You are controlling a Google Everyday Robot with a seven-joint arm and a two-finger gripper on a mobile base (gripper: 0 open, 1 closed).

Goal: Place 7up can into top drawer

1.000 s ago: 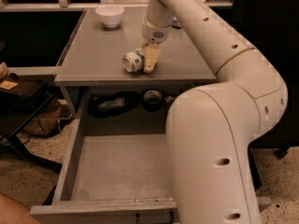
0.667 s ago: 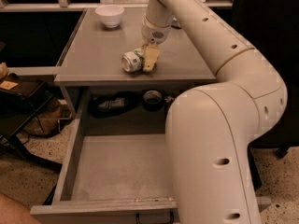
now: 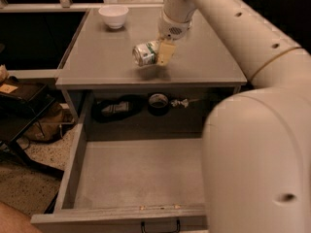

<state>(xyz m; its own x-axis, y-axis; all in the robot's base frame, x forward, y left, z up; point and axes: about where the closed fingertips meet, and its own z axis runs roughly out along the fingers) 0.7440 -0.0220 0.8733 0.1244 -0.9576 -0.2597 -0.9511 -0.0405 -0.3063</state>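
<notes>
The 7up can (image 3: 145, 54), white and green with a silver end, lies on its side in my gripper (image 3: 155, 55), held just above the grey cabinet top (image 3: 97, 57). The gripper is shut on the can; one tan finger (image 3: 165, 53) shows on the can's right side and the other is hidden behind it. The top drawer (image 3: 141, 174) is pulled wide open below the cabinet's front edge. Its flat grey bottom is bare at the front, and its black handle (image 3: 160, 225) is on the front panel.
A white bowl (image 3: 113, 15) stands at the back left of the cabinet top. Dark items and a tape roll (image 3: 158, 103) sit in the back of the drawer. My arm's large body (image 3: 257, 159) fills the right foreground. A dark bag (image 3: 29, 106) is at left.
The can has risen off the cabinet top with the gripper and shifted slightly right; before, it lay on the surface.
</notes>
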